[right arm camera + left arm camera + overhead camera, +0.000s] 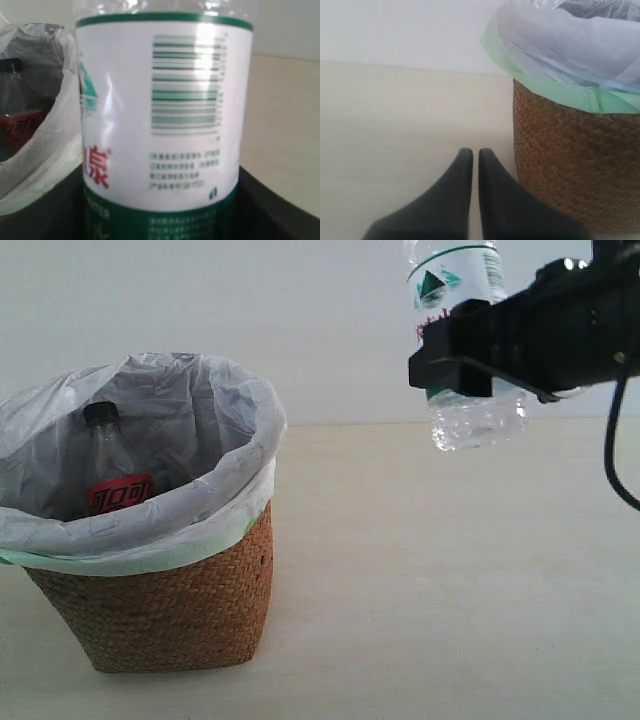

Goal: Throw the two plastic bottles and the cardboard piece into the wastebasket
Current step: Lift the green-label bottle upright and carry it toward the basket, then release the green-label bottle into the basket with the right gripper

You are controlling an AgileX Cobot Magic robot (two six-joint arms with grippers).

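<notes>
The wicker wastebasket [170,610] with its white bag liner stands at the left. Inside it a clear bottle with a black cap and red label [112,480] stands upright; the same bottle [15,125] also shows in the right wrist view. My right gripper [455,365] is shut on the white-green labelled bottle [462,300], held upright in the air to the right of the basket, higher than its rim. That label [165,110] fills the right wrist view. My left gripper [471,155] is shut and empty, well above the table, back from the basket. The cardboard piece is out of view.
The pale wooden tabletop [440,580] stretches to the right of the basket, with a white wall behind. A black cable [612,455] hangs from the right arm at the right edge.
</notes>
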